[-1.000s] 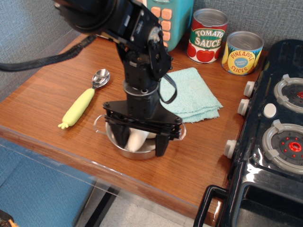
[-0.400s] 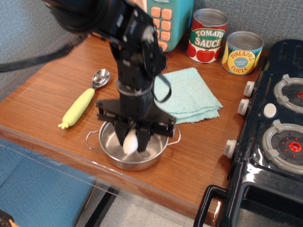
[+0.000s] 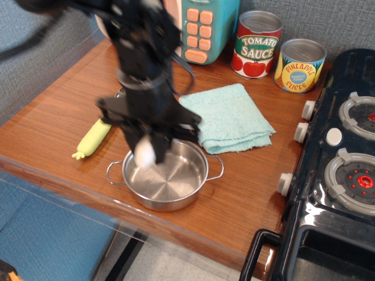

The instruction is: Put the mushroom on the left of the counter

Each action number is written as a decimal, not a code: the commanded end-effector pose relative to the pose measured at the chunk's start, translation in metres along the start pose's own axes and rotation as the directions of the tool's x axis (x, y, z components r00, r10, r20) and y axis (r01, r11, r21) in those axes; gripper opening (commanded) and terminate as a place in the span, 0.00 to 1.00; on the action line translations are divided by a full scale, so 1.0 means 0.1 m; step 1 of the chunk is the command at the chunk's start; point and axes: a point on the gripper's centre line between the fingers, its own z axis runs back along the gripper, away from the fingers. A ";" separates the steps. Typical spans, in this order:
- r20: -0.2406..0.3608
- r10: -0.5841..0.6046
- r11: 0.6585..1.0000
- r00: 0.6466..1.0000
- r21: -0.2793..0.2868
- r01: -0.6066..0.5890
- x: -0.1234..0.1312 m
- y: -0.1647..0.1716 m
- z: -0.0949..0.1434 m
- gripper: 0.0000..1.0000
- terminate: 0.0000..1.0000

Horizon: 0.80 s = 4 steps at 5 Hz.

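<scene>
Observation view. I see the gripper (image 3: 146, 151), motion-blurred, hanging above the left rim of a steel pan (image 3: 166, 178). Its fingers are closed on the mushroom (image 3: 145, 152), which shows as a pale rounded shape between them, lifted clear of the pan's floor. The pan sits near the front edge of the counter (image 3: 53, 120), with its two wire handles pointing left and right; I see nothing inside it. To the left of the arm lies the spoon (image 3: 94, 137), its yellow-green handle visible on the wood, its bowl mostly hidden behind the arm. Behind and right of the pan lies a folded teal cloth (image 3: 231, 117). At the back stand a teal toy with pink buttons (image 3: 202, 26), a tomato sauce can (image 3: 256, 44) and a pineapple slices can (image 3: 299, 65), side by side. The black stove (image 3: 343, 152) fills the right side.
</scene>
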 end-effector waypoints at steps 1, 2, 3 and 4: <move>-0.010 0.016 1.000 1.000 0.025 -0.016 0.21 0.87 0.14 0.00 0.00; -0.070 0.037 0.999 0.997 0.029 -0.035 0.22 1.37 -0.02 0.00 0.00; -0.116 0.034 0.999 0.993 0.026 -0.031 0.22 1.70 -0.16 0.00 0.00; -0.193 0.055 0.998 0.980 0.023 -0.051 0.15 1.93 -0.28 0.00 0.00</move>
